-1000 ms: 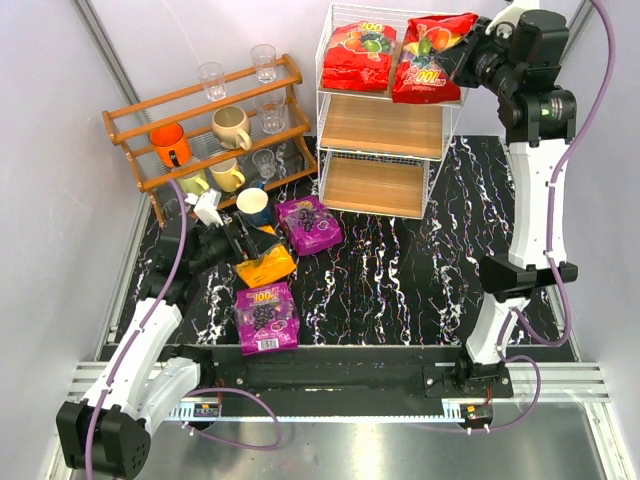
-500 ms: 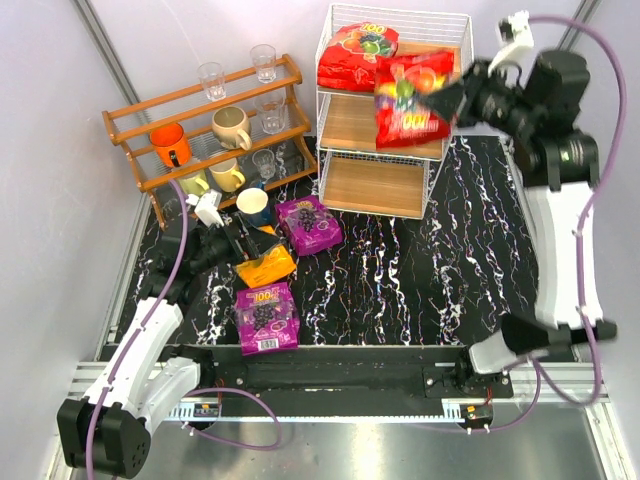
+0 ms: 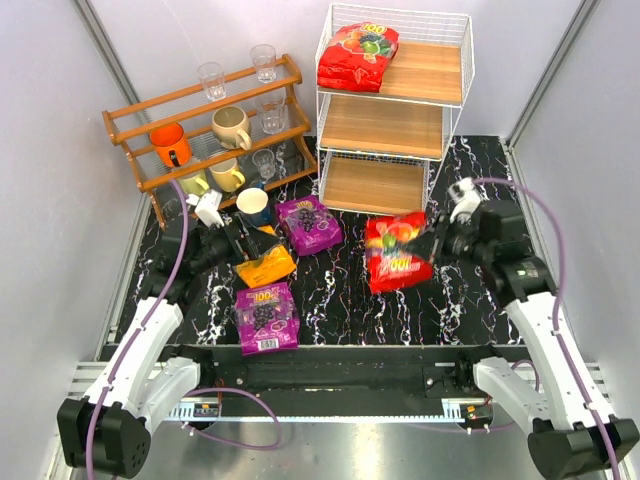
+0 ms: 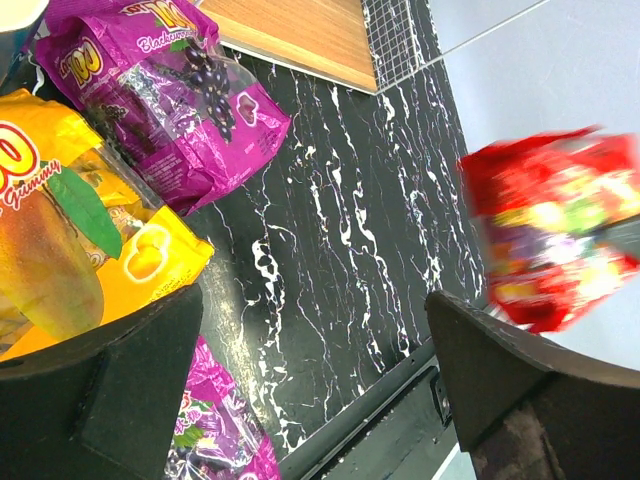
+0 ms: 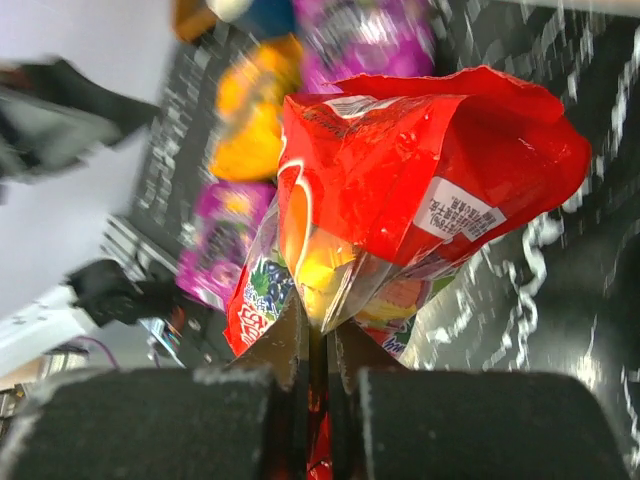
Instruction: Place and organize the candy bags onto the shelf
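Note:
One red candy bag lies on the left of the top tier of the white wire shelf. My right gripper is shut on the second red bag and holds it low over the table in front of the shelf; the right wrist view shows the bag pinched between the shut jaws. My left gripper is open and empty beside the orange-yellow bag. Two purple bags lie on the table, one further back and one nearer. The left wrist view shows the orange-yellow bag, a purple bag and the blurred red bag.
A low brown wooden rack with mugs and glasses stands at the back left. A blue mug sits on the table just behind my left gripper. The shelf's middle and bottom tiers hold nothing. A black rail runs along the near table edge.
My right arm swung down from the shelf's top tier to the table in front, still gripping the red bag. The other red bag shifted slightly on the top tier. The left arm stayed still.

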`<state>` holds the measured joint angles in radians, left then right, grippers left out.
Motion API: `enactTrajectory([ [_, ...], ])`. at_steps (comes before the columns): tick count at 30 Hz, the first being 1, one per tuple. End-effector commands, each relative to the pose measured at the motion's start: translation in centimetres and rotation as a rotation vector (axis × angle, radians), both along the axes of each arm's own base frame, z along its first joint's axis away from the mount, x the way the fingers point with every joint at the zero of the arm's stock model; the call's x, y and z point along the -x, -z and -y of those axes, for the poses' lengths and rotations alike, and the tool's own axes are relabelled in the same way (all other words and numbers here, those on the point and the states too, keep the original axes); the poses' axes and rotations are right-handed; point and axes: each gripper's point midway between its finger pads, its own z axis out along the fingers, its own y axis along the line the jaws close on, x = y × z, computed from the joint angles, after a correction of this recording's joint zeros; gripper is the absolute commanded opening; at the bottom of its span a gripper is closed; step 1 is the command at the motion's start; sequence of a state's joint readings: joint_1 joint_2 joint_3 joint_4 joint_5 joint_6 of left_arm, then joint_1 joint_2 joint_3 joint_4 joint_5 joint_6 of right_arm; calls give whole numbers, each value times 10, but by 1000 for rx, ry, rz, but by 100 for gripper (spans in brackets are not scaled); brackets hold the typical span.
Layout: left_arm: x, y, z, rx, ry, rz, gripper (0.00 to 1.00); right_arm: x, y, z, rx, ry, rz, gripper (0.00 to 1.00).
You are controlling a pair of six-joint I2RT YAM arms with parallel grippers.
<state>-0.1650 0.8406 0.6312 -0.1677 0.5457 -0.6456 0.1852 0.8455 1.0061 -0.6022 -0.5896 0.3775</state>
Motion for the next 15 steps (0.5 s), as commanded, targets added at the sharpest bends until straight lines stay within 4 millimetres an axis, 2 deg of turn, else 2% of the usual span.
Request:
enactTrajectory([
  [1, -4, -12, 1, -10, 8, 60, 96, -1, 31, -14, -4, -7, 5, 0],
  [3, -3, -12, 2, -18, 16, 69, 95, 6, 47, -31, 14, -57, -17, 0],
  [4, -3, -12, 3, -22, 22, 70, 95, 3, 62, -35, 36, -52, -53, 0],
  [6, -3, -14, 6, -30, 37, 85, 94, 9, 71, -55, 51, -109, -63, 0],
  [7, -3, -14, 8, -36, 42, 85, 93, 4, 83, -60, 79, -102, -91, 0],
  [9, -3, -15, 12, -48, 60, 93, 93, 11, 91, -79, 106, -155, -95, 0],
  [13, -4, -16, 24, -80, 94, 105, 93, 15, 115, -103, 161, -213, -134, 0],
  [14, -1, -15, 30, -87, 116, 106, 93, 16, 119, -106, 168, -222, -143, 1],
  [15, -3, -13, 32, -104, 119, 105, 93, 20, 128, -108, 184, -237, -166, 15],
])
